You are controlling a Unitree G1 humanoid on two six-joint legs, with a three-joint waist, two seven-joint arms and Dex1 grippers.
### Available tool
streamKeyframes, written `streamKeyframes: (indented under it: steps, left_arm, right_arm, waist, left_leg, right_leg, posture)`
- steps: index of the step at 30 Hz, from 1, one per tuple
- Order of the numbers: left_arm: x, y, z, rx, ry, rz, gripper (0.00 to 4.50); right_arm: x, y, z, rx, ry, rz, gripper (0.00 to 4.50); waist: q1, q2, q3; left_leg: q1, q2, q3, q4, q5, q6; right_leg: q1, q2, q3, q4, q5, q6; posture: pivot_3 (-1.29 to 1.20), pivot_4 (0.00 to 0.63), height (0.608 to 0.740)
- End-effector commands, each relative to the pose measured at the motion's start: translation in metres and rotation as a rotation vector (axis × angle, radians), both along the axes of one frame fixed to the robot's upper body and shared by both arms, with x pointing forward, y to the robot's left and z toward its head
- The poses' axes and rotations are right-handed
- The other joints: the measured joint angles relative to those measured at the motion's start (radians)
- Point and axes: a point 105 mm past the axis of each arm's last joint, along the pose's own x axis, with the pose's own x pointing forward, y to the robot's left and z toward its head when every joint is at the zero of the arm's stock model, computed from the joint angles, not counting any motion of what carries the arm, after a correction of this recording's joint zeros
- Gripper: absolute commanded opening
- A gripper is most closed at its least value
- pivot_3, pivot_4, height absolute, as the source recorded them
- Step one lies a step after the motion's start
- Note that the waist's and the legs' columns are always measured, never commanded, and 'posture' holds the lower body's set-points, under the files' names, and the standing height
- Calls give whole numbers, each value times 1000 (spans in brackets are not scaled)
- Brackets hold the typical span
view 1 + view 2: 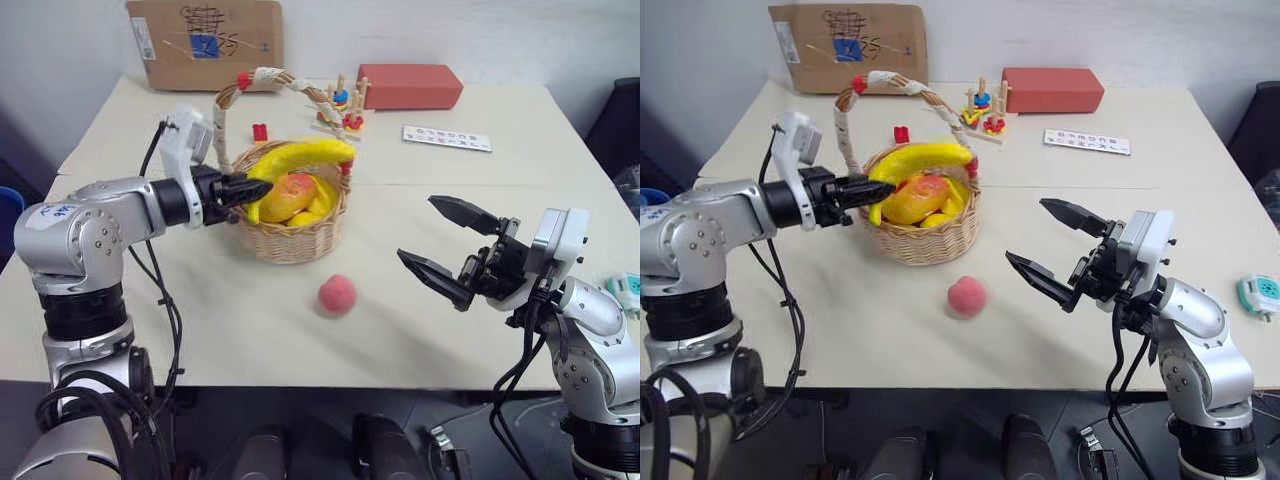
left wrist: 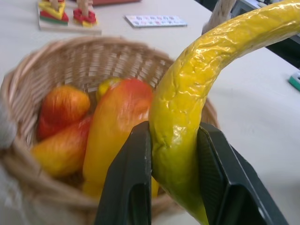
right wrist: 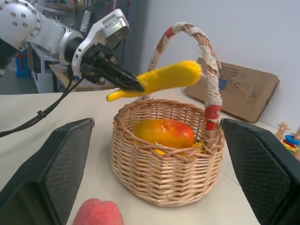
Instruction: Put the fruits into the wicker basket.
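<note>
My left gripper (image 1: 255, 188) is shut on the stem end of the curved yellow banana (image 1: 305, 153) and holds it level just above the rim of the wicker basket (image 1: 295, 240), under its cloth-wrapped handle (image 1: 270, 78). A yellow-orange mango (image 1: 290, 195) with a red blush lies inside the basket among other orange-red fruits (image 2: 63, 105). The small pink-red peach (image 1: 337, 295) rests on the table in front of the basket. My right gripper (image 1: 440, 250) hovers open to the right of the peach, facing the basket, with nothing between its fingers.
At the back of the table stand a red box (image 1: 410, 85), a cardboard sheet (image 1: 205, 40), a wooden stacking toy (image 1: 340, 105), a small red block (image 1: 260, 131) and a white card strip (image 1: 447, 138). A teal-and-white gadget (image 1: 1260, 292) lies at the right edge.
</note>
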Motion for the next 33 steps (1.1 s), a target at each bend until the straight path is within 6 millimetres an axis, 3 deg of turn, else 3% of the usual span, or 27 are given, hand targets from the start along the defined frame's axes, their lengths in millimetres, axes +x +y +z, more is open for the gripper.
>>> streamKeyframes:
  steps: [1, 10, 13, 17, 21, 24, 27, 30, 32, 33]
  left_arm:
    - [3, 6, 10, 14, -38, 105, 1273]
    - [-3, 22, 21, 46, -108, 63, 4003]
    - [-34, 28, 29, 47, -237, -179, 4003]
    - [-59, 72, -19, 298, -144, -283, 4003]
    - [-79, 102, -36, 434, -229, -378, 4491]
    - [-103, 113, -55, 486, -233, -518, 4491]
    - [-121, 113, -61, 476, -287, -624, 4491]
    - [-122, 117, -64, 473, -285, -618, 4491]
    - [-120, 117, -63, 461, -292, -597, 4491]
    - [-119, 115, -63, 460, -304, -594, 4491]
  right_arm:
    - [-7, 5, 7, 17, -38, 9, 4500]
    - [-7, -8, -3, -7, 3, -29, 4500]
    - [-10, -21, -13, -34, 45, -56, 4500]
    - [-19, -52, -34, -133, 63, -115, 4500]
    - [-30, -100, -73, -229, 188, -208, 4500]
    - [-43, -118, -97, -323, 263, -197, 4500]
    - [-50, -130, -114, -379, 313, -199, 4500]
    - [-50, -131, -120, -397, 313, -180, 4500]
    - [-43, -114, -113, -379, 287, -121, 4500]
    - [-36, -96, -106, -367, 267, -66, 4500]
  waist:
    - [-1, 0, 0]
    - [1, 0, 0]
    - [0, 0, 0]
    - [-5, 2, 1]
    - [17, 2, 1]
    - [20, 2, 1]
    - [16, 3, 2]
    - [14, 3, 2]
    - [9, 3, 2]
    - [2, 3, 2]
  left_leg:
    - [1, 0, 0, 0, 0, 0]
    - [0, 0, 0, 0, 1, -2]
    - [0, 0, 0, 0, 1, -2]
    - [1, 1, 3, -1, 0, -3]
    - [2, 1, 6, 0, 0, -1]
    - [2, 1, 6, 1, -2, 1]
    - [3, 2, 7, 0, -3, 2]
    - [4, 2, 7, 0, -3, 2]
    - [5, 2, 6, 0, -3, 3]
    - [5, 3, 6, 0, -3, 3]
  right_leg:
    - [0, 0, 0, 0, 0, 0]
    - [0, 0, 0, 0, 0, 0]
    - [0, 0, 0, 0, 0, 0]
    - [0, 1, 0, -1, -1, -2]
    - [4, 2, -1, -7, -2, -3]
    - [4, 0, -1, -8, -1, -3]
    - [4, 0, -1, -7, -2, -4]
    - [4, 0, -1, -6, -2, -4]
    - [4, 0, 0, -5, -2, -4]
    - [4, 0, 0, -5, -2, -4]
  posture:
    - [0, 150, 740]
    - [0, 150, 740]
    - [0, 150, 740]
    - [0, 150, 740]
    - [0, 150, 740]
    - [0, 150, 740]
    - [0, 150, 740]
    - [0, 150, 740]
    - [0, 150, 740]
    - [0, 150, 740]
